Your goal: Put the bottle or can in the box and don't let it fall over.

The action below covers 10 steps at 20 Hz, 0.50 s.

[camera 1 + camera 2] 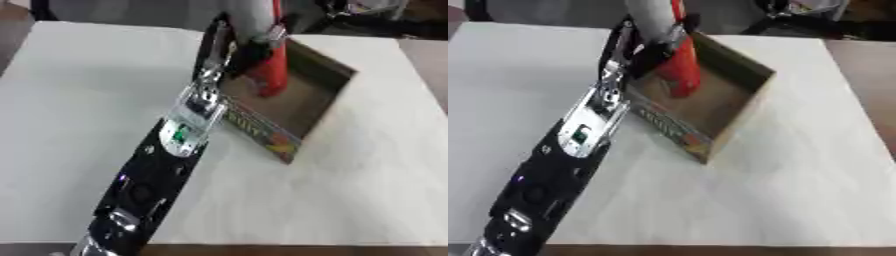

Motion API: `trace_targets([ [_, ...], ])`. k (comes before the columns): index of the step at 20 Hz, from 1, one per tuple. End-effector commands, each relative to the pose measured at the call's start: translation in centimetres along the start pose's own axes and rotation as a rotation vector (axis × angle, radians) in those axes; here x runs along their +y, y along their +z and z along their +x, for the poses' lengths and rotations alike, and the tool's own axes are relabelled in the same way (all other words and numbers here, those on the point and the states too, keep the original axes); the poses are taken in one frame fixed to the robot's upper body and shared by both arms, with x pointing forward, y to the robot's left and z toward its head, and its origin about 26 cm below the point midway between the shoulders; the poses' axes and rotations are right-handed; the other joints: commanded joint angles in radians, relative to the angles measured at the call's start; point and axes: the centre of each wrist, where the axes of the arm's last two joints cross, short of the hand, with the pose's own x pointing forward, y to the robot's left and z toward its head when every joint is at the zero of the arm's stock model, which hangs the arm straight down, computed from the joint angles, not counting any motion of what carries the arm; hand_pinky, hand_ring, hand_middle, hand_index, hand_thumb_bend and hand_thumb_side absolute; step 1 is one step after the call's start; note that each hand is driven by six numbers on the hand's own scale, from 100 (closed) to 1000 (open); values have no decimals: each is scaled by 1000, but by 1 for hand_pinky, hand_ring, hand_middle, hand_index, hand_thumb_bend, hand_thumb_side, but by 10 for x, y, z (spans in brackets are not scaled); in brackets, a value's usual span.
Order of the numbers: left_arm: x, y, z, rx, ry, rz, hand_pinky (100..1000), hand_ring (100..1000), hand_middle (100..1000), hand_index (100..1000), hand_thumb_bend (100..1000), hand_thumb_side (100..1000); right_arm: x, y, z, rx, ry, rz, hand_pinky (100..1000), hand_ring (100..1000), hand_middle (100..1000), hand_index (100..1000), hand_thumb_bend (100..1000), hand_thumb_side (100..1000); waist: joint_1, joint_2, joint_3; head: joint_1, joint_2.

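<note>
Both head eyes looking down from 6 o'clock toward 12, sharing table (367,190), box (745,107), left arm (166,150).

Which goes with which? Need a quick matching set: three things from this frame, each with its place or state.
Things:
1. left hand
2. red bottle
3. cardboard box

Descriptions:
A. open-topped, on the white table
B. upright, low end inside the box
C. fingers opened round the bottle

Pairs: 1-C, 2-B, 3-A
</note>
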Motion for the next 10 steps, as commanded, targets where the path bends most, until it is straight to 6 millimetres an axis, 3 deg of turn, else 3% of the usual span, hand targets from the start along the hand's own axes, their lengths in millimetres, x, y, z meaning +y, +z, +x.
trace_targets([
  [1, 1, -3, 2, -23, -78, -1, 926, 869, 835, 890, 797, 695, -2, -3, 9, -25, -4, 4, 799, 803, 812, 927, 100, 823, -4, -15, 2, -6, 4],
  [10, 16, -3, 0, -27, -164, 0, 927, 868, 830, 870, 706, 622, -6, -2, 7, -18, -1, 3, 797, 800, 810, 925, 100, 820, -4, -30, 20, -11, 7],
])
